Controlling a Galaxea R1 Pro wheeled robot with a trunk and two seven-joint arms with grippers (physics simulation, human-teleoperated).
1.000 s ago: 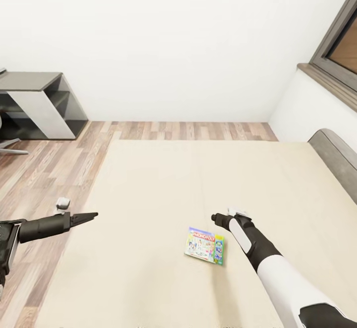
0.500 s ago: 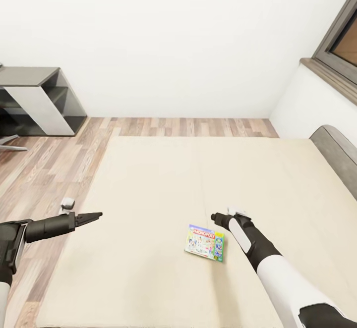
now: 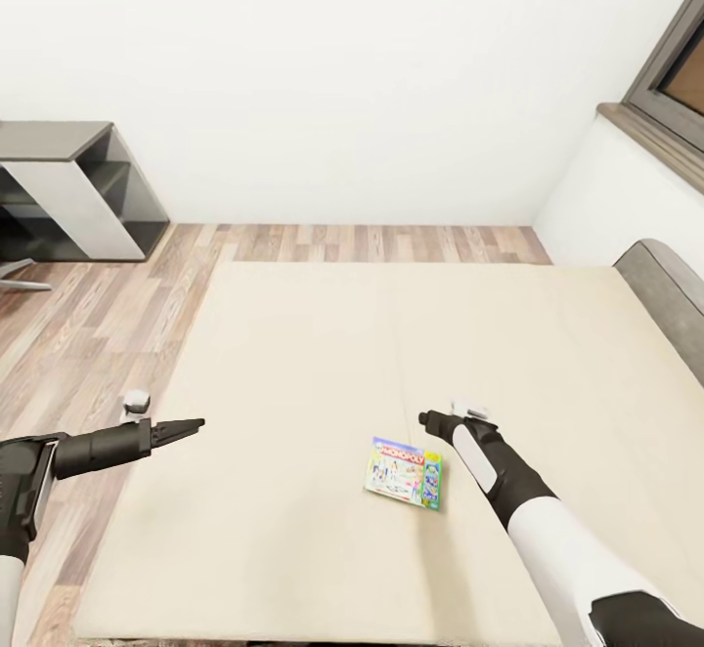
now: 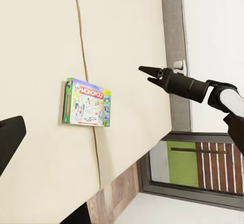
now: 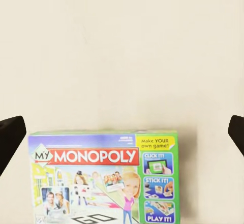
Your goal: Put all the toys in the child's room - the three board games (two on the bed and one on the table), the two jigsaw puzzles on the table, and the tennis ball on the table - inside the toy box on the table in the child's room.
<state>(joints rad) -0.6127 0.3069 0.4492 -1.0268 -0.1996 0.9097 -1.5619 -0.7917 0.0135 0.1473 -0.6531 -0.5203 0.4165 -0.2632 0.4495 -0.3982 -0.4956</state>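
One board game point(image 3: 403, 472), a thin flat green-edged "Monopoly" box, lies face up on the beige mattress of the bed point(image 3: 323, 334), toward its near side. My right gripper point(image 3: 424, 419) hovers open just beyond the box's far right corner, apart from it. In the right wrist view the box point(image 5: 104, 176) lies below the widely spread fingers point(image 5: 10, 135). My left gripper point(image 3: 196, 423) hangs over the bed's left edge, well away from the box, open and empty. The left wrist view shows the box point(image 4: 86, 102) and the right gripper point(image 4: 144, 74) with its tips parted.
A dark grey shelf unit point(image 3: 68, 188) stands against the white wall at the far left. Wooden floor point(image 3: 88, 334) runs along the bed's left and far sides. The grey headboard point(image 3: 670, 295) and a window point(image 3: 675, 80) are at the right.
The whole picture has shifted a little, so the camera has moved. Both grippers and the board game keep nearly the same places relative to each other.
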